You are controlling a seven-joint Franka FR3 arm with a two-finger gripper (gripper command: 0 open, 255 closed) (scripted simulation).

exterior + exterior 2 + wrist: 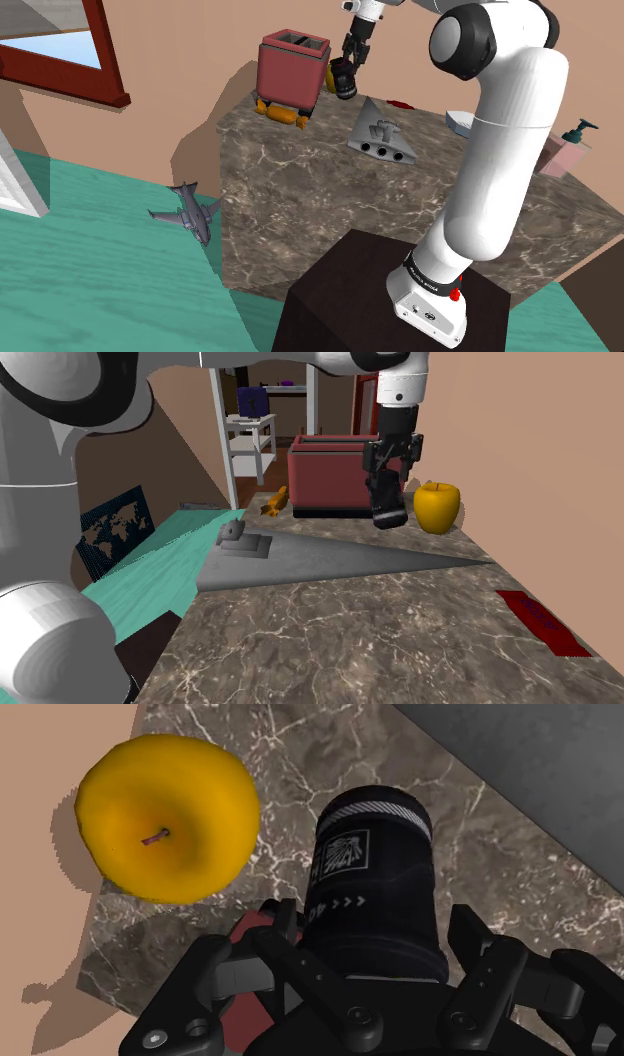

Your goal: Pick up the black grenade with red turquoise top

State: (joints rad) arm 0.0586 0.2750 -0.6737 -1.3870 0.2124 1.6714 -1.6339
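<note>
- Black two-finger gripper (372,919) is clamping the black cylindrical grenade (372,869). The fingers (268,954) are pressing on opposite sides of the body at a medium spread, set by the can's width.
- The grenade is hanging below the fingers with its white-ringed end pointing down at the counter. A white emblem and chevron marks are showing on the side, and the red toaster is peeking out behind the fingers.
- In the second exterior view the grenade (387,510) is looking slightly tilted and appears to be just clear of the brown marble countertop (400,642); contact cannot be ruled out.
- It is sitting between the dark red box-shaped toaster (335,474) and the yellow apple (437,505), close to both, with the grey wedge-shaped block (330,557) lying just in front.
- White arm is reaching from the dark stand (350,290) up and across the counter, with the wrist pointing nearly straight down and the gripper (349,70) hanging beside the toaster's corner (293,68).
- A flat red card (540,620) is lying near the wall, well apart.
</note>
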